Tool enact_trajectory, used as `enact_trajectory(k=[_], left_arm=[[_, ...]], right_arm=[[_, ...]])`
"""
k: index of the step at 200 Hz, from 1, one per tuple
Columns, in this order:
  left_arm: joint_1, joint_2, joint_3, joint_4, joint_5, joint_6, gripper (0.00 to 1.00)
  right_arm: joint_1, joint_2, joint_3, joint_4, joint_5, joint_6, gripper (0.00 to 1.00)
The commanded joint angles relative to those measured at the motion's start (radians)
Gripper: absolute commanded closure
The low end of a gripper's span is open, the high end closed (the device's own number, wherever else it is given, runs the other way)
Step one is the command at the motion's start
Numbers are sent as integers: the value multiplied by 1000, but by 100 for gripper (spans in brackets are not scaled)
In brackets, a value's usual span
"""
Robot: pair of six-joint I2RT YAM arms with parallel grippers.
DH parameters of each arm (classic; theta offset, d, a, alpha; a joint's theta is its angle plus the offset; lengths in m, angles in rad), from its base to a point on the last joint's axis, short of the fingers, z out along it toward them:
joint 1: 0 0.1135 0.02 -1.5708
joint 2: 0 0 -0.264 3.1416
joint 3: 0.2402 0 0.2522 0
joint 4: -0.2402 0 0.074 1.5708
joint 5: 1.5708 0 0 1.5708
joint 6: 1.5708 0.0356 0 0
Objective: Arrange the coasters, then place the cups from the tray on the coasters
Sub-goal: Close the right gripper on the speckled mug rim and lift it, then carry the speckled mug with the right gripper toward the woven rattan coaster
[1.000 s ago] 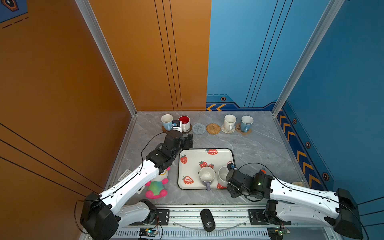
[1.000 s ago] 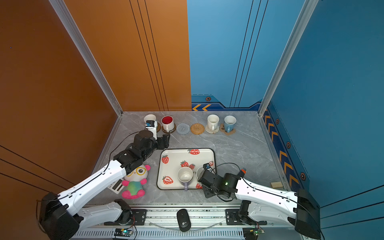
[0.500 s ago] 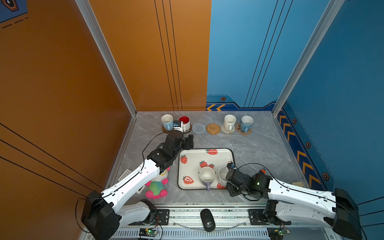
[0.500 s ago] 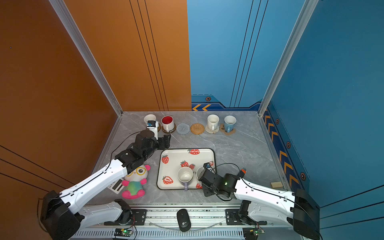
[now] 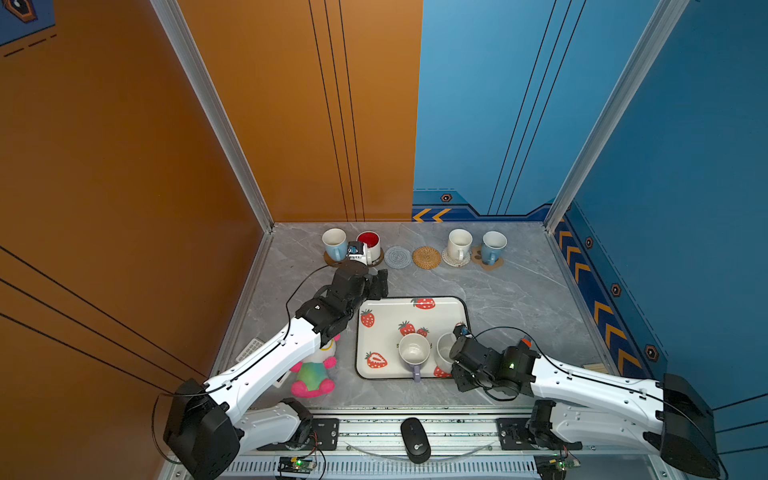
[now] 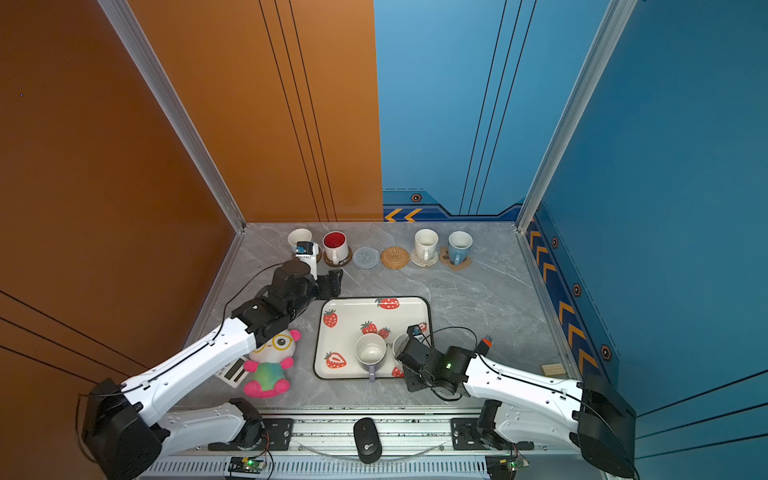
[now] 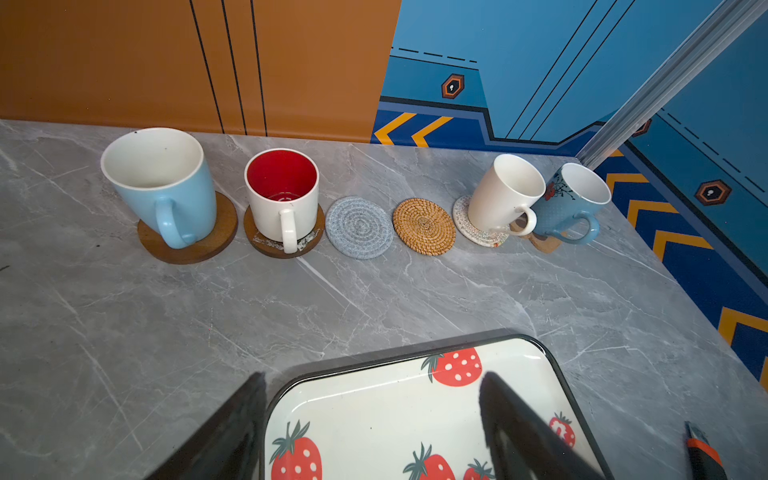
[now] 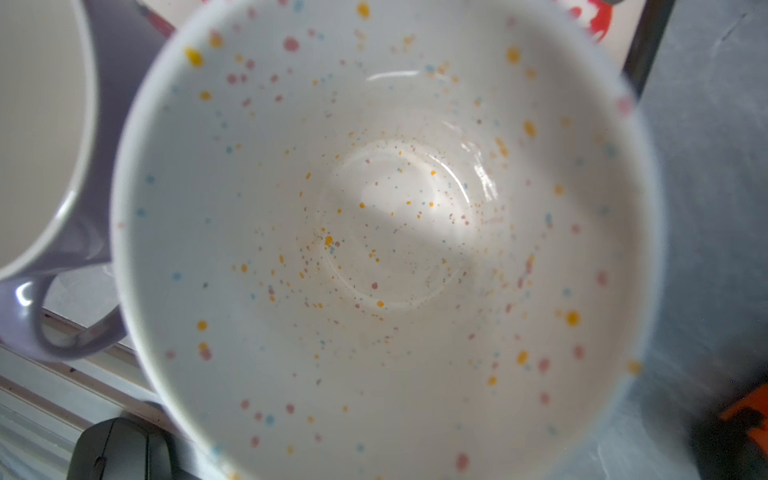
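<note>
Two cups stand on the tray [image 5: 386, 338]: a lavender cup [image 5: 413, 353] and, just beside it toward the right arm, a white speckled cup [image 5: 444, 351]. Four others already sit on coasters in the row at the back of the tabletop [image 5: 498, 299]. Only the two middle ones, the grey woven coaster [image 5: 397, 257] and the tan woven coaster [image 5: 427, 257], are free.

The right claw [image 5: 457, 357] is at the speckled cup, and its wrist camera looks straight down into it. Whether the jaws are closed on the rim I cannot tell (no finger shows in that view). The left claw [image 7: 372, 380] hangs wide and empty over the far left corner of the tray.

I judge the coming move to be a lift and a carry away from the robot. The free coasters lie beyond the far edge of the tray, and the tan one is nearer to the right arm.
</note>
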Motion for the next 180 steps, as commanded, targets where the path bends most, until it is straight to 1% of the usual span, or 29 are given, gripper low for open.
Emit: enact_trajectory(k=[1, 51, 73, 82, 133, 180], left_arm=[[-10, 2, 27, 5, 15, 0, 19], [-12, -14, 22, -2, 0, 1, 19], [-13, -14, 19, 0, -3, 1, 19], [-13, -14, 18, 0, -5, 1, 19], [-14, -24, 25, -24, -19, 9, 19], [-12, -45, 7, -9, -27, 13, 18]], right_arm=[[-5, 14, -11, 8, 2, 7, 73], [-5, 4, 4, -11, 23, 13, 82], [-3, 2, 31, -47, 45, 15, 93], [0, 0, 45, -67, 57, 13, 100], [12, 4, 142, -167, 145, -4, 100], [5, 32, 217, -250, 220, -25, 100]])
